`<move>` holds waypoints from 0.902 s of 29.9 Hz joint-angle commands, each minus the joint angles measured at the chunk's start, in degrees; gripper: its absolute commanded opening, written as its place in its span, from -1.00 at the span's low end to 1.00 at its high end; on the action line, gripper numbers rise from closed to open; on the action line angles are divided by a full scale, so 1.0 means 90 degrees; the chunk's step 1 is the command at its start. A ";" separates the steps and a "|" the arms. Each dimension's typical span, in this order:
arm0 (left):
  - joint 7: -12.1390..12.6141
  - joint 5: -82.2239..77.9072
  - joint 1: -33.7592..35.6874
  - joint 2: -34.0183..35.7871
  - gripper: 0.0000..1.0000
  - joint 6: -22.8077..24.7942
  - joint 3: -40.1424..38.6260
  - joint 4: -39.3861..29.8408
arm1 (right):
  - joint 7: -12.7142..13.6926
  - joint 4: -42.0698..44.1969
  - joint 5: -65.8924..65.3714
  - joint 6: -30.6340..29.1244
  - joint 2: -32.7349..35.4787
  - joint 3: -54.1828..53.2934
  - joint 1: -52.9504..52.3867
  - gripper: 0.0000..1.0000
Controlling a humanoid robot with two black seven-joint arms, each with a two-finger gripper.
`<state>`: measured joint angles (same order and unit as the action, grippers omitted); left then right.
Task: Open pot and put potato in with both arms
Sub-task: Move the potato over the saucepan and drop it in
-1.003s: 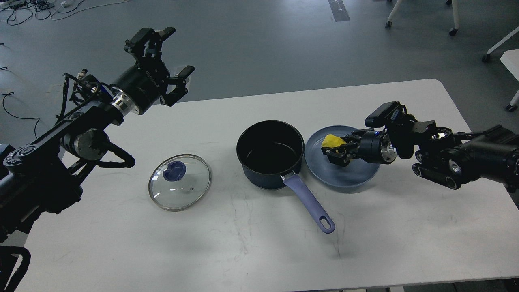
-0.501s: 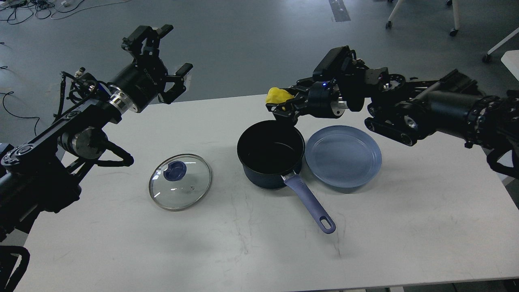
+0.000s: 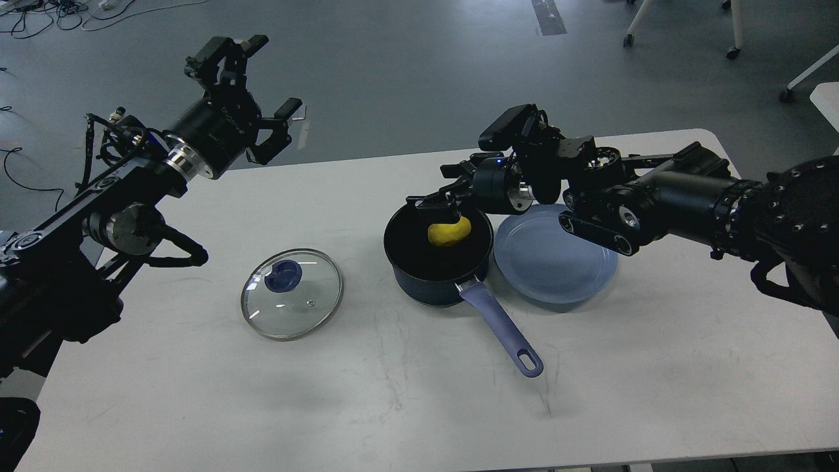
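Note:
The dark pot with a purple handle stands open at the table's middle. The yellow potato is inside the pot, near its far rim. My right gripper hovers just above the potato with its fingers spread, and the potato is below them. The glass lid with a blue knob lies flat on the table, left of the pot. My left gripper is open and empty, raised high over the table's far left edge.
An empty blue plate sits right of the pot, touching it, under my right forearm. The white table is bare in front. Beyond it are grey floor, cables and chair legs.
My right gripper carried the potato from the plate up over the pot, lowered and let it go; the potato now is in the pot. My left gripper drifted slightly up and left.

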<state>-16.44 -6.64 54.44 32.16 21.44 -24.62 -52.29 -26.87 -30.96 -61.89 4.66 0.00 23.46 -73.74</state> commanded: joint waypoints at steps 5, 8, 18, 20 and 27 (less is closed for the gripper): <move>0.0010 0.0123 -0.0063 0.0001 0.97 0.0001 -0.0135 0.0000 | 0.0221 -0.0104 0.3285 -0.0233 0.0029 -0.2280 -0.0039 1.00; 0.0010 0.0337 -0.0209 -0.0029 0.97 -0.0038 -0.0320 0.0009 | 0.0572 -0.0357 0.4878 -0.0760 0.0302 -0.3540 0.0155 1.00; 0.0049 0.0631 -0.0990 -0.0292 0.97 -0.0097 -0.0936 0.0009 | 0.1306 -0.0651 0.7003 -0.1328 0.0664 -0.5858 0.1835 1.00; 0.0049 0.0650 -0.1039 -0.0283 0.97 -0.0087 -0.0975 0.0009 | 0.1306 -0.0758 0.7023 -0.1513 0.0684 -0.5976 0.2011 1.00; 0.0098 0.0777 -0.1235 -0.0263 0.97 -0.0048 -0.1180 -0.0147 | 0.1237 -0.0798 0.6984 -0.1543 0.0616 -0.5879 0.1904 1.00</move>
<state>-15.66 -0.23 43.91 29.63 20.92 -34.84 -52.65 -15.39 -37.89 1.22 -9.07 6.04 -30.02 -55.99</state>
